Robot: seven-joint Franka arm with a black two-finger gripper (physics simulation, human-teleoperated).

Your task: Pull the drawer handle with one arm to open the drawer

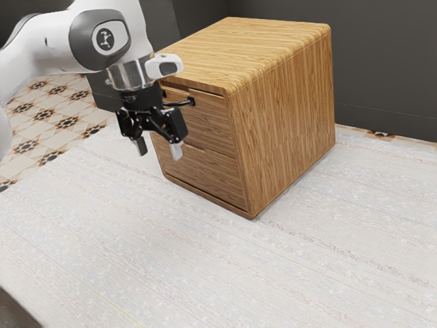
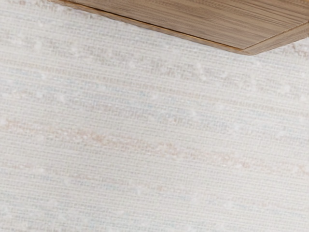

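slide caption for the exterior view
Open black two-finger end effector hangs below the dark drawer handle of the light wooden cabinet.

Through my hand camera I see a wooden cabinet (image 2: pixel 203 19), its grain running lengthwise, edged by a thin lighter strip that bends at one corner. Its lower edge meets the worktop (image 2: pixel 145 145), a pale, woven-looking surface flecked with small white specks and crossed by faint tan streaks.
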